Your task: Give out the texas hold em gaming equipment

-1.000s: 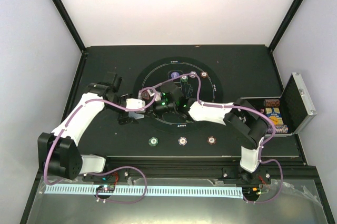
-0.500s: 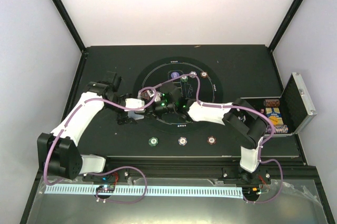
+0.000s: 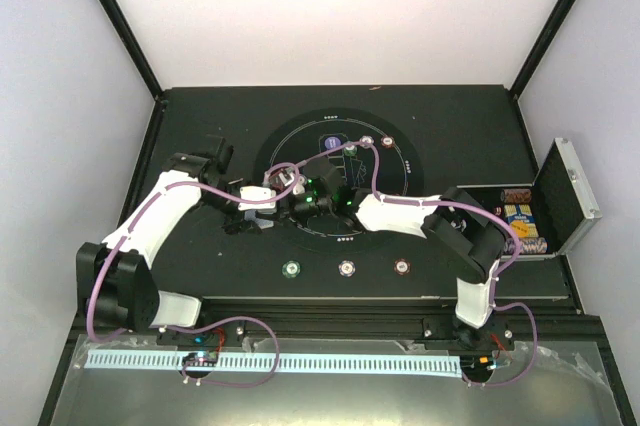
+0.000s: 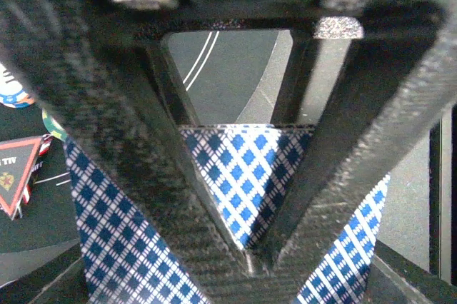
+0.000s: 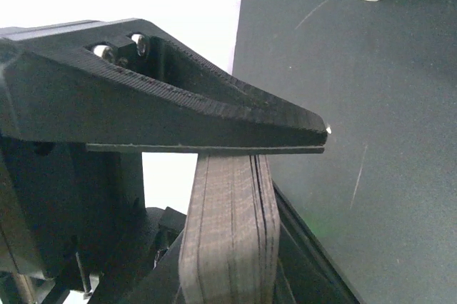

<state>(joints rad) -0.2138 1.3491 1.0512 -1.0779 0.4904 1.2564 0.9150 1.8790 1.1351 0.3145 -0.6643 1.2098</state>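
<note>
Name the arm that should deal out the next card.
Left. The right pincer is clamped on the deck, so it's occupied; the left pincer sits right at a card.

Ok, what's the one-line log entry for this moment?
right end effector: shut on card deck | left end effector: over blue-checked card, grip unclear | three chips: near edge | case: open

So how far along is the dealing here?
Done: three chips in a near row and other chips at the circle's far side. In hand: right gripper clamps the deck; left gripper is at a blue-backed card, grip unclear. Left: the deck's cards and chips in the open case.
</note>
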